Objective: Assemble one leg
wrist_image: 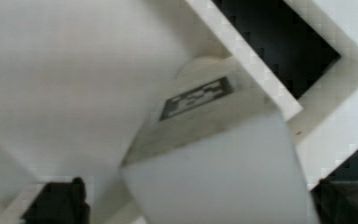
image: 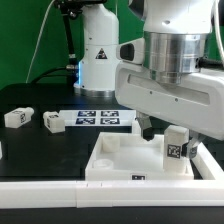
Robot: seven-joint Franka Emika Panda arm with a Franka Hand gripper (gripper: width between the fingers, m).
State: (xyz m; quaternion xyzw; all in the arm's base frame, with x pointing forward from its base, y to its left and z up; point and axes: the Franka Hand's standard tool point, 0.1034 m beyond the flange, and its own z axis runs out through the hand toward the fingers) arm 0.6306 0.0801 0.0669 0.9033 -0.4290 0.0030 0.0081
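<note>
Black tabletop [image: 40, 150]: white tray [image: 115, 160], marker board [image: 97, 119]; open pincer [image: 166, 140] around leg [image: 176, 146] in tray.

**White arm, dark fingers**

The arm [image: 170, 45] is smooth glossy white, with a ribbed silver-grey metal ring at the wrist. Below sits a boxy white gripper [image: 160, 128] with short dark fingers [wrist_image: 55, 200]. Black and white cables run behind.
</note>
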